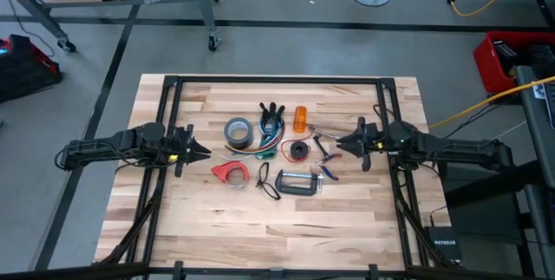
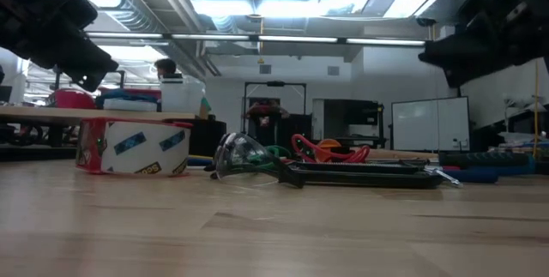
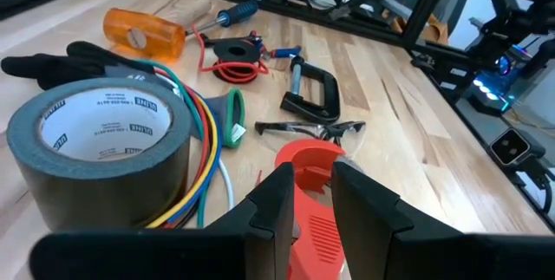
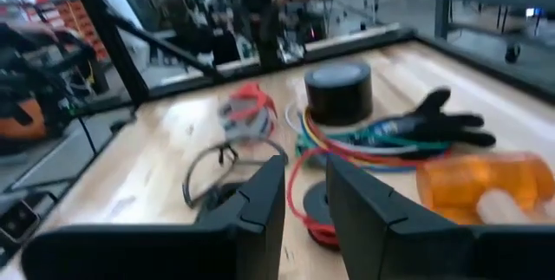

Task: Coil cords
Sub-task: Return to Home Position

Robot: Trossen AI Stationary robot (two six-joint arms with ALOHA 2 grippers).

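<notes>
Looking straight down, the cords [image 1: 270, 134] lie in a loose bunch at the middle of the bench [image 1: 364, 228], with a glove's black fingertips fanned toward 12 o'clock. A grey tape roll [image 1: 238, 131] touches the bunch at its 9 o'clock. An orange bottle [image 1: 301, 119] sits just beside it at 2 o'clock, and a black spool [image 1: 298, 150] ringed by red wire sits at 4 o'clock. The left gripper [image 1: 205, 151] hangs on the bench's 9 o'clock side, with the cords off at its 2 o'clock. The right gripper [image 1: 339, 144] faces it from the 3 o'clock side, with the cords at its 10 o'clock. Neither touches them.

Level with the bench top, both arms show only as dark bulk in the upper corners, well above the wood. A red tape dispenser [image 2: 133, 147], safety glasses [image 2: 240, 155] and a black clamp [image 2: 360, 172] stand in front, with only scraps of green and red loop behind them.

From the left wrist, the jaws stand slightly apart and empty, with the dispenser showing through the gap. Here the separate blue, yellow, red and green strands can be seen curving along the roll's side.

From the right wrist, the jaws are likewise a little apart and hold nothing. The spool lies nearest them, with the glove's fingers beyond it.
</notes>
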